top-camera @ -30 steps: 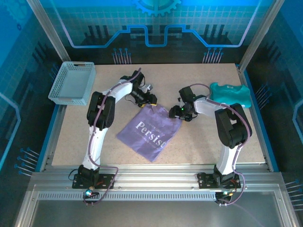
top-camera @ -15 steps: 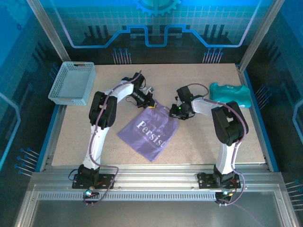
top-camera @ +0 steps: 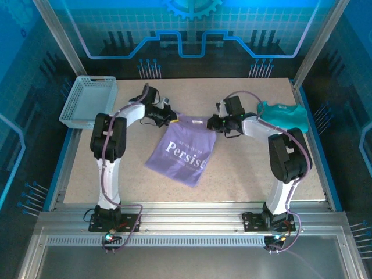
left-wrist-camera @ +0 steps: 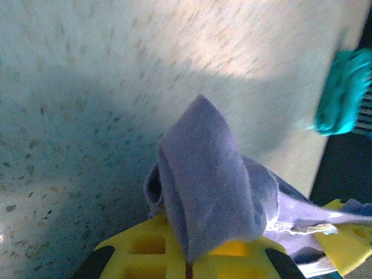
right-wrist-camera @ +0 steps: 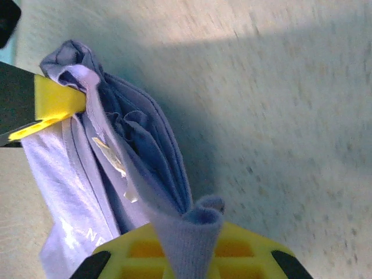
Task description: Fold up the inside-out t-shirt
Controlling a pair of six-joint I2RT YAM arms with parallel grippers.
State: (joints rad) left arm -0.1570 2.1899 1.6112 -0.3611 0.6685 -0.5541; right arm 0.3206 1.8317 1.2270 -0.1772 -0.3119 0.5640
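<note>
Pinching the t-shirt point(top-camera: 183, 152), the left jaws clench its far-left corner. The right jaws clench its far-right corner.

The yellow pads point(left-wrist-camera: 139, 249) of the left gripper point(left-wrist-camera: 189, 261) run off the bottom edge of its wrist view, a fold of the inside-out t-shirt point(left-wrist-camera: 203, 174) hiding where they meet — the teal garment point(left-wrist-camera: 343, 93) is blurred and cut by the right edge. The right gripper point(right-wrist-camera: 189, 256) is cropped likewise. From above, the small print point(top-camera: 187, 143) over the shirt's lettering is unreadable.

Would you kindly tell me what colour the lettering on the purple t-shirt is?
White lettering on the lavender t-shirt, clearest in the top external view.
</note>
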